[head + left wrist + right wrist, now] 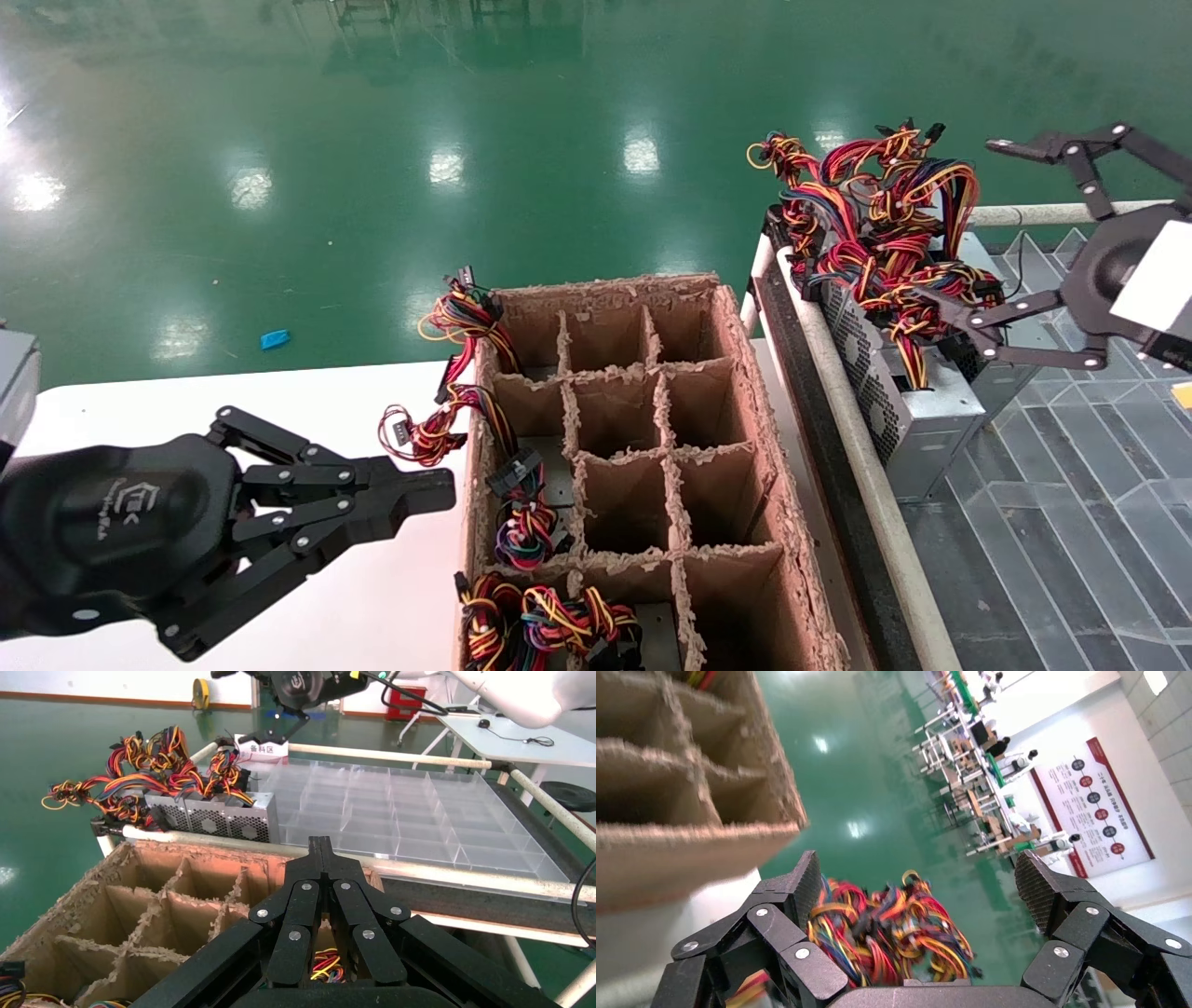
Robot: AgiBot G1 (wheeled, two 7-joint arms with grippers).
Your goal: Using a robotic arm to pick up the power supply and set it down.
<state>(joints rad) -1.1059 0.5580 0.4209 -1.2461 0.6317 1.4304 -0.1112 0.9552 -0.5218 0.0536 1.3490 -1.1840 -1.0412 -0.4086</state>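
Note:
A silver-grey power supply [908,405] with a honeycomb vent stands on edge at the left side of the clear tray on the right. Its bundle of red, yellow and black wires [880,219] piles on top. My right gripper [970,224] is open wide, its fingers above and to the right of that wire bundle without closing on it. In the right wrist view the wires [891,934] lie beyond the spread fingers of the right gripper [919,881]. The left wrist view shows the power supply [211,816] from the side. My left gripper [445,490] [321,844] is shut and empty, well above the white table left of the cardboard box.
A brown cardboard divider box [745,373] stands in the middle; its left cells hold more units with wires [523,533]. Loose wires [463,317] hang over its left wall. A clear plastic divider tray [1071,522] with a white rail [857,438] fills the right.

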